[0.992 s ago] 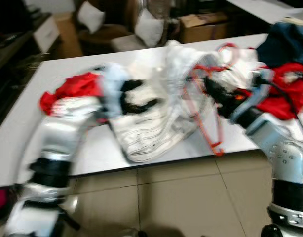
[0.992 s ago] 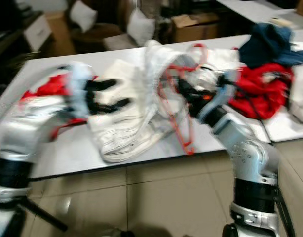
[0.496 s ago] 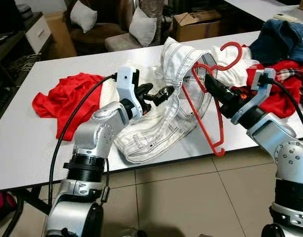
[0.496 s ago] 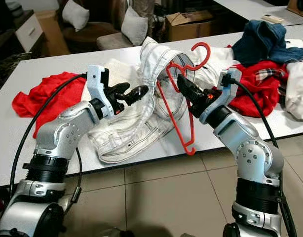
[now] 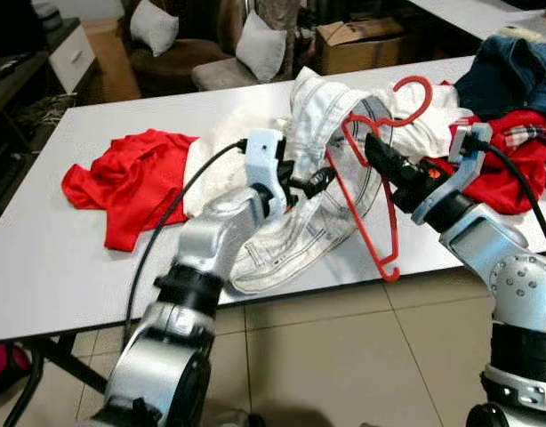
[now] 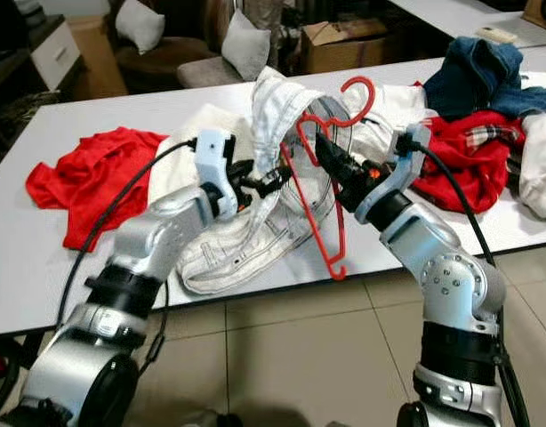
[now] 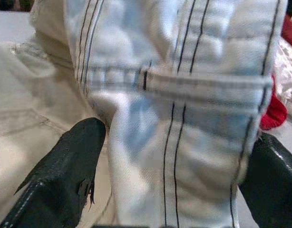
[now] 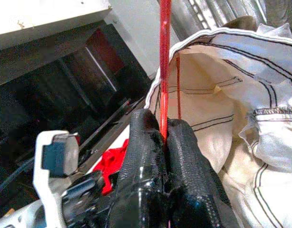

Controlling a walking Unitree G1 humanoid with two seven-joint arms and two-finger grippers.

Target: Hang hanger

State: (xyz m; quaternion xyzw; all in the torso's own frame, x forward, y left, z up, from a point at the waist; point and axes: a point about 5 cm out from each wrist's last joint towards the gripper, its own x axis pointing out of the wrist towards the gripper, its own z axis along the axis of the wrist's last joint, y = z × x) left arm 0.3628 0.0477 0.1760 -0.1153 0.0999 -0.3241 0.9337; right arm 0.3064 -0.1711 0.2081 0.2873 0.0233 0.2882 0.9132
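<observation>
A red plastic hanger [image 5: 389, 272] stands tilted over the table, partly inside the waist of a pair of white jeans [image 5: 291, 240]. My right gripper [image 5: 372, 153] is shut on the hanger's wire [image 8: 164, 71], which runs between the two pressed fingers [image 8: 146, 156]. My left gripper [image 5: 323, 179] is at the jeans' waistband, just left of the hanger. It is open, and the left wrist view has the waistband with a belt loop [image 7: 184, 90] lying between its spread fingers [image 7: 65, 166].
The white table [image 5: 42, 267] also carries a red garment [image 5: 131, 178] at the left and a heap of red [image 5: 513, 169] and blue clothes [image 5: 513, 76] at the right. Behind it are a cardboard box [image 5: 357, 40] and cushions [image 5: 260, 44]. Tiled floor lies in front.
My left gripper has moved right, up to the jeans' waistband beside the hanger. The right gripper still holds the hanger in about the same place.
</observation>
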